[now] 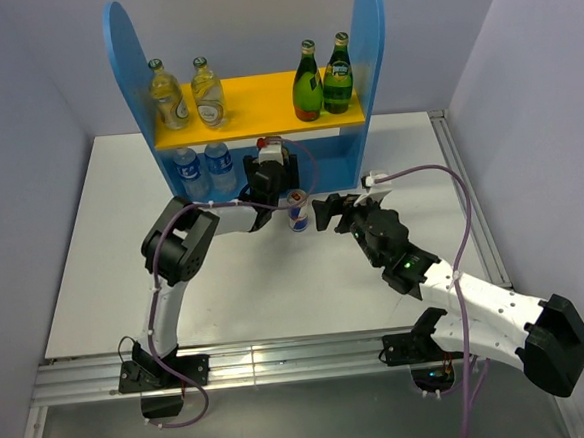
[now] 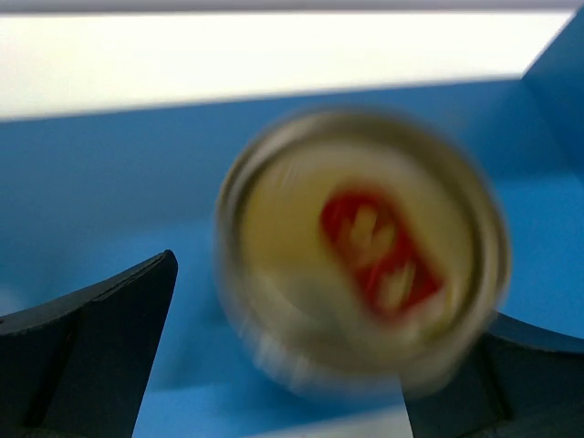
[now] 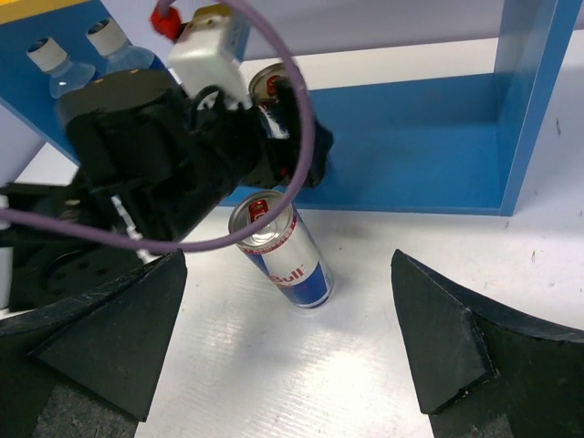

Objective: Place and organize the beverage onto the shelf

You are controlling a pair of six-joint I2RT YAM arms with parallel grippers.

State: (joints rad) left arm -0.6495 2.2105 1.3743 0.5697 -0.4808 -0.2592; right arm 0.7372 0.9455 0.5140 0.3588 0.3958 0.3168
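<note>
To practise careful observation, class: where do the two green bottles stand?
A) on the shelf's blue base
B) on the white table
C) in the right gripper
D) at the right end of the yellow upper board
D: the green bottles stand upright on the yellow upper board, close beside the shelf's right side panel.

Brand lettering ending in "Bull", its start out of sight, on the blue-and-silver can (image 3: 290,265)
</note>
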